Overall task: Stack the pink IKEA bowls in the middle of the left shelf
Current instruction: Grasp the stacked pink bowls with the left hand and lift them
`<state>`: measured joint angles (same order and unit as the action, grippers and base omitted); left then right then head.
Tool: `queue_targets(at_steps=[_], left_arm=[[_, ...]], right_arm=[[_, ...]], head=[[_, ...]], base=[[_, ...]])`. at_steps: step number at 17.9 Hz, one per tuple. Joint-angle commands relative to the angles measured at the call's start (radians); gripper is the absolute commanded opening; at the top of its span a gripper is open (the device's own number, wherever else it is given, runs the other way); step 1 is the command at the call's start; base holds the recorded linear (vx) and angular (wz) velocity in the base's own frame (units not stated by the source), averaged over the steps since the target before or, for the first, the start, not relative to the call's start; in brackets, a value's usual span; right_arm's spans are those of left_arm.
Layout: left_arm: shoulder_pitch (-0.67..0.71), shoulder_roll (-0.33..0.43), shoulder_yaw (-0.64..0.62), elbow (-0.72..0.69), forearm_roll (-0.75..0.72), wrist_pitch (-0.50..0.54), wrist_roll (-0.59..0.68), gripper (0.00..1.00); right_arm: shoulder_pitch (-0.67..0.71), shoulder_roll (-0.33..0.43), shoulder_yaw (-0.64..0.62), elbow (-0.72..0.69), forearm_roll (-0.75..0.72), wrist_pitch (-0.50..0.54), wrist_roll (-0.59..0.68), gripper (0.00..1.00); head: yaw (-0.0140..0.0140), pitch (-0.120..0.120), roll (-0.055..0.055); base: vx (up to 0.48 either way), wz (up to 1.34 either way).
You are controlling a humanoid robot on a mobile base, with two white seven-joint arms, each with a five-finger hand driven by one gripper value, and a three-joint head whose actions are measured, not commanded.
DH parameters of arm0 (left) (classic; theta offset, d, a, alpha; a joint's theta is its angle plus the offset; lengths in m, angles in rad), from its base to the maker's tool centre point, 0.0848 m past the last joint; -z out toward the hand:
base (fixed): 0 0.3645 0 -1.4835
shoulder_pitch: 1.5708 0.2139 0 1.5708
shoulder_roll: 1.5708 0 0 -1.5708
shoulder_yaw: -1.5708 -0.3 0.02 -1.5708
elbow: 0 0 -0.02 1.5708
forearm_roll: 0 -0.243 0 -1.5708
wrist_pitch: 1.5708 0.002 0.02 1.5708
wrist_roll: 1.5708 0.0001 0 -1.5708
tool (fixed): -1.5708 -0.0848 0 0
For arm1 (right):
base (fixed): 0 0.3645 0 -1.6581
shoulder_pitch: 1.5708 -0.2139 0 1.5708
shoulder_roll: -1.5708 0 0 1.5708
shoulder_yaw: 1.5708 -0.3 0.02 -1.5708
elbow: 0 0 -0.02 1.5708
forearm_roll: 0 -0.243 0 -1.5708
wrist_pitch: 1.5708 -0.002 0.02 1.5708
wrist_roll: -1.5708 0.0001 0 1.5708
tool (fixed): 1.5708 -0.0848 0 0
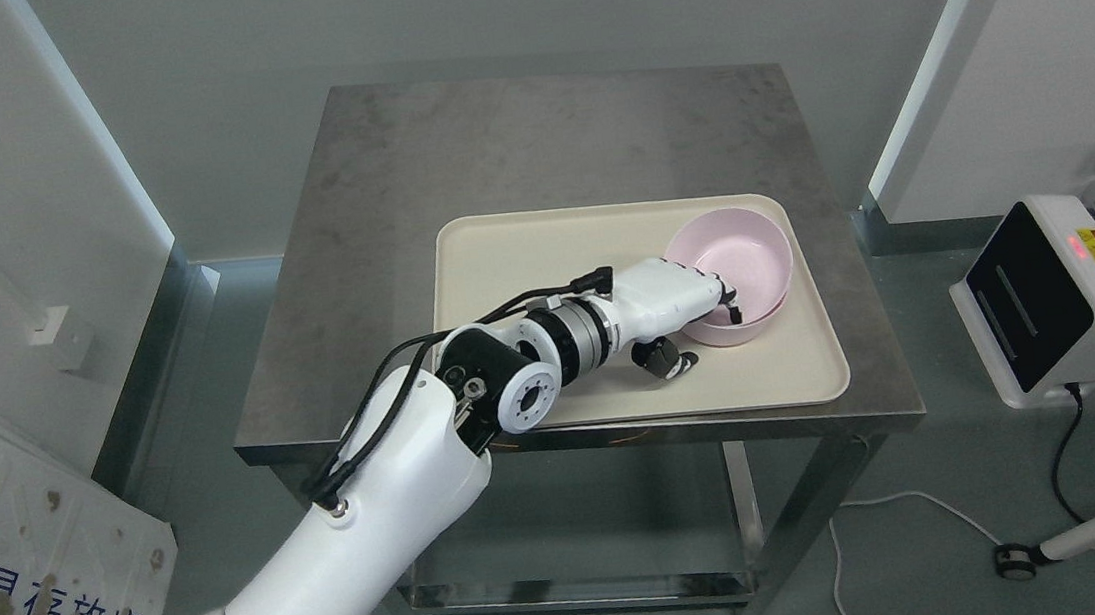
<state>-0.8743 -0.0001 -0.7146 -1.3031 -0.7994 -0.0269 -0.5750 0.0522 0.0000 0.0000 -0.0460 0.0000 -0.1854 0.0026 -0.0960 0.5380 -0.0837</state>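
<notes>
Head view: the left hand (683, 309) reaches in from the lower left across a cream tray (504, 271) that lies on a steel table (491, 142). It meets the near-left wall of the pink bowls (738, 254), which sit in the tray's right-hand part, close to its far right corner. There seem to be two bowls, one nested in the other, the upper one tilted slightly. Fingers (729, 298) curl over the rim on the near side, and the thumb (665, 356) is tucked low by the base. The hand looks closed on the bowls, though how firm the pinch is cannot be judged from here. The right arm is not in sight, and neither is any shelf.

The step in hand reads as securing the grasp before the lift. To do it well, the wall should be clamped between fingers inside and thumb outside, deep enough that the smooth surface does not slip. Both bowls need to rise together, so lift straight and slowly, keeping the rim level. A one-sided grip will likely tip the pair, so wrist correction matters
</notes>
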Motion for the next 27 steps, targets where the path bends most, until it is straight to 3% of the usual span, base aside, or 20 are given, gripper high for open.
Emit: queue_targets(at_steps=[1, 4, 7, 13, 19, 27], left_arm=[[0.001, 0.018, 0.081, -0.016, -0.009, -0.07, 0.03, 0.1], [0.001, 0.018, 0.095, -0.016, -0.009, -0.073, 0.032, 0.02], [0.001, 0.018, 0.144, -0.019, -0.006, -0.106, 0.038, 0.01], [0.018, 0.018, 0.388, -0.128, 0.132, -0.28, 0.014, 0.01], [0.136, 0.018, 0.524, -0.202, 0.23, -0.458, -0.019, 0.02], [0.153, 0.018, 0.563, -0.209, 0.264, -0.47, -0.017, 0.02]], right_arm=[[0.0, -0.017, -0.009, 0.0, 0.008, 0.0, 0.0, 1.0], [0.0, -0.017, -0.009, 0.0, 0.008, 0.0, 0.0, 1.0], [0.0, -0.017, -0.009, 0.0, 0.008, 0.0, 0.0, 1.0], [0.0, -0.017, -0.009, 0.0, 0.008, 0.0, 0.0, 1.0], [0.0, -0.017, -0.009, 0.0, 0.008, 0.0, 0.0, 1.0], [0.0, -0.017, -0.011, 0.0, 0.008, 0.0, 0.0, 1.0]], head=[[0.0, 0.0, 0.0], [0.0, 0.0, 0.0], [0.0, 0.0, 0.0], [0.0, 0.0, 0.0], [0.0, 0.0, 0.0], [0.0, 0.0, 0.0]], base=[[0.0, 0.0], [0.0, 0.0], [0.0, 0.0], [0.0, 0.0], [0.0, 0.0], [0.0, 0.0]])
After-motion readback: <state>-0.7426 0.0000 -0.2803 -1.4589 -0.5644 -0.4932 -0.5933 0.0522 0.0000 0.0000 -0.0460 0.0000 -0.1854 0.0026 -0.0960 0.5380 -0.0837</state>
